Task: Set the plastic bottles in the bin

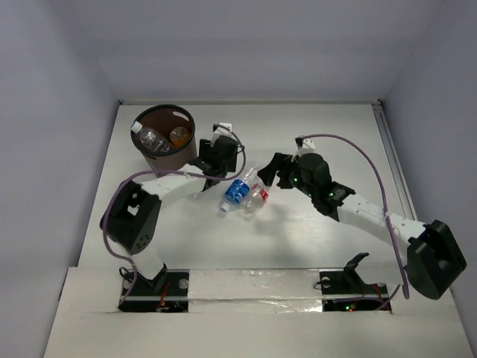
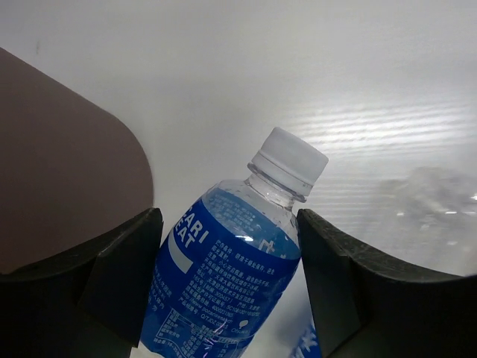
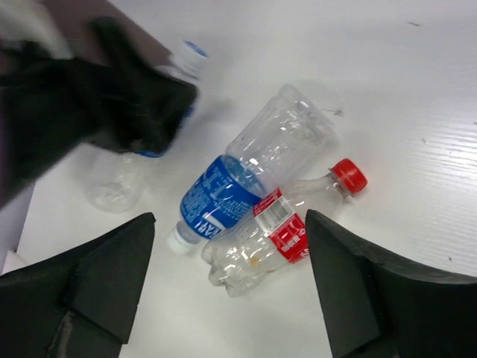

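My left gripper (image 2: 227, 224) is shut on a blue-labelled clear bottle (image 2: 223, 276) with a white cap, right beside the brown bin's wall (image 2: 59, 179). In the top view the left gripper (image 1: 218, 153) is just right of the bin (image 1: 165, 151), which holds a clear bottle (image 1: 153, 139) and an orange bottle (image 1: 179, 136). Two bottles lie side by side on the table: a blue-labelled one (image 3: 223, 194) and a red-capped one (image 3: 287, 231), also seen from above (image 1: 237, 192) (image 1: 257, 198). My right gripper (image 3: 229, 220) is open above them, its jaws wide apart.
The white table (image 1: 298, 239) has grey walls on three sides. The left arm (image 3: 89, 97) shows blurred at the upper left of the right wrist view. A purple cable (image 1: 358, 153) loops over the right arm.
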Controlling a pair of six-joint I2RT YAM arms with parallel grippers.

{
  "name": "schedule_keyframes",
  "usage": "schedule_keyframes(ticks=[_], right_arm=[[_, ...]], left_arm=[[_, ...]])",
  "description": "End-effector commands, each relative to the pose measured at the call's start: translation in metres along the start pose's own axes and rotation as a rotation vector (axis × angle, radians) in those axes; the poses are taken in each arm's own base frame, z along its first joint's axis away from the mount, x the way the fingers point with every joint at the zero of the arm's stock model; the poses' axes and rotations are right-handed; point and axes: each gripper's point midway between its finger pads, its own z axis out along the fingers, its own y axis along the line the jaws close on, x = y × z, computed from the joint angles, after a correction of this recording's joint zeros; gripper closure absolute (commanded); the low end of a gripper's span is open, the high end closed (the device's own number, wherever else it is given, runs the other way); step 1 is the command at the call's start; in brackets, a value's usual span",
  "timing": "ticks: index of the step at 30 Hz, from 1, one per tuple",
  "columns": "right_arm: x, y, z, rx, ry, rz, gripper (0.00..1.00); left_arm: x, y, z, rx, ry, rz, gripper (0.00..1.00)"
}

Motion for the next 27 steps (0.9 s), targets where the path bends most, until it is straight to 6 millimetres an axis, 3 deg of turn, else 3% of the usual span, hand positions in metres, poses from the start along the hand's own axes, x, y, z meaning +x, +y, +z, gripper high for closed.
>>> schedule_keyframes(ticks=[1,4,6,7,8,10,14,17,19,27], right_arm=[[-0.039,0.015,0.011,-0.029,-0.071,0.033,0.11],[-0.033,0.004,0.029,0.012,-0.016,0.03,0.07],[-0.046,0.009,0.038,0.013,-0.022,0.03,0.07],[-0.034,0.002,0.047,0.038,0.023,0.028,0.06],[-0.043,0.009,0.053,0.028,0.022,0.022,0.06],[-0.03,0.001,0.065,0.064,0.075,0.025,0.06],[-0.016,0.0,0.076,0.066,0.148,0.039,0.06],[-0.01,0.002,0.083,0.053,0.179,0.046,0.08],[-0.008,0.002,0.086,0.059,0.192,0.05,0.08],[0.006,-0.01,0.094,0.114,0.252,0.042,0.07]], left_arm=[[-0.064,0.002,-0.043,0.084,-0.158,-0.148,0.65],[-0.102,0.004,-0.076,0.159,-0.254,-0.217,0.67],[-0.131,0.009,-0.103,0.207,-0.332,-0.265,0.67],[-0.141,0.008,-0.114,0.236,-0.357,-0.277,0.67],[-0.158,0.012,-0.132,0.267,-0.405,-0.303,0.67],[-0.176,0.014,-0.152,0.313,-0.456,-0.334,0.66],[-0.219,0.039,-0.206,0.342,-0.61,-0.43,0.65],[-0.244,0.061,-0.232,0.316,-0.696,-0.475,0.64],[-0.254,0.075,-0.238,0.269,-0.734,-0.475,0.63],[-0.305,0.164,-0.266,0.045,-0.949,-0.568,0.63]])
